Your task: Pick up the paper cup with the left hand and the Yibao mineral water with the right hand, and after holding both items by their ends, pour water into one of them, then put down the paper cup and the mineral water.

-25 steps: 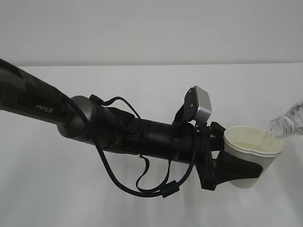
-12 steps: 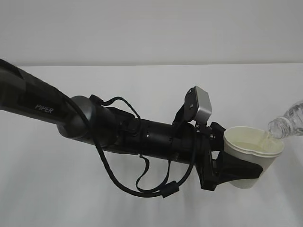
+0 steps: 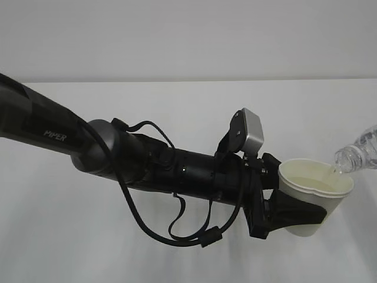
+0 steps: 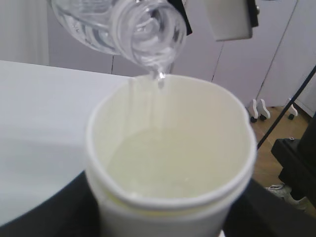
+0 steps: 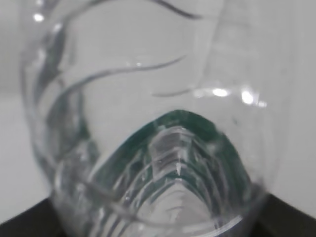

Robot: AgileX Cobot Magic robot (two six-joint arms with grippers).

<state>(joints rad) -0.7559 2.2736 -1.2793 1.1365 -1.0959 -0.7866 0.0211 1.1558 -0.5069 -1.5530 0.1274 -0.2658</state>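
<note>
My left gripper (image 3: 294,215) is shut on the white paper cup (image 3: 315,197) and holds it upright above the table at the right of the exterior view. The cup (image 4: 170,158) holds water. The clear Yibao mineral water bottle (image 3: 356,152) is tilted, its open mouth just above the cup's far rim. In the left wrist view the bottle mouth (image 4: 148,29) drips a thin stream into the cup. The right wrist view is filled by the bottle's clear body (image 5: 158,148) with the green label showing through. The right gripper's black fingers (image 5: 29,219) show at the bottom corners, shut on the bottle.
The white table (image 3: 177,100) runs under both arms, with a plain white wall behind. The left arm (image 3: 118,156) with loose black cables crosses the view from the left. A grey-white camera box (image 4: 229,17) sits to the right of the bottle in the left wrist view.
The bottle mouth has stayed in place at the cup's rim and the stream looks much the same. The cup and left arm have hardly moved.
</note>
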